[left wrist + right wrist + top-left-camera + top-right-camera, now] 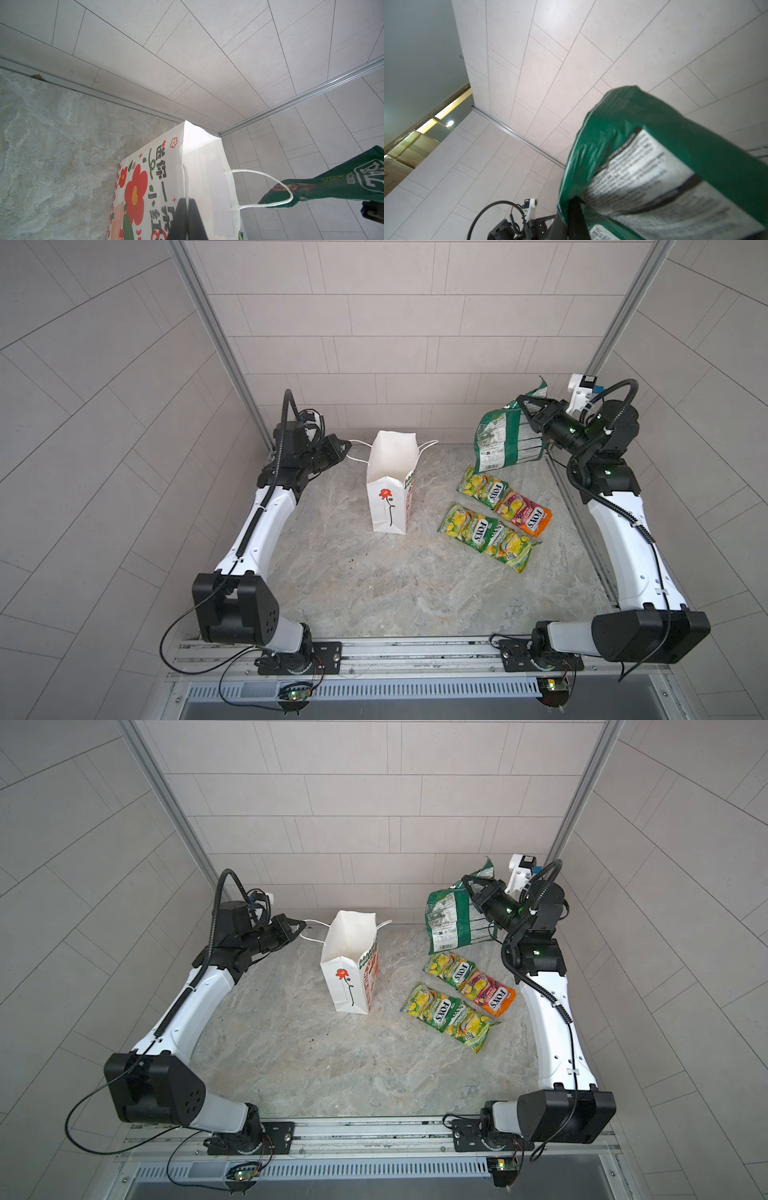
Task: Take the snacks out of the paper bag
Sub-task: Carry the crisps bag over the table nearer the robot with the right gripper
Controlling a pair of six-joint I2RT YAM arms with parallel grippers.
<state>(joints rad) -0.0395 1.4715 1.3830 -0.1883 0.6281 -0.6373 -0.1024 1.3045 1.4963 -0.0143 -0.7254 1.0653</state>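
Crisp bag (498, 443) clamped by its top in right gripper (530, 406), upper right, long axis dangling toward table (353, 580) (left gripper (341, 446) pinching cord handle (357, 443)).

Desk (374, 593): marbled grey-beige top, few dark specks near middle. Back wall (395, 344), left side wall (104, 406), right side wall (706, 385): pale matte panels, staggered tile-like joints. Aluminium post (216, 344) at back left desk corner, second post (623, 315) at back right corner. Aluminium rail (415, 651) along desk front edge; slotted grey duct (415, 689) just in front of it. Right wrist view, past panel edge: plain grey-green surface (415, 52), warm lit strip (452, 106), round lamp (450, 123), stacked cardboard boxes (404, 153). Light even, soft.
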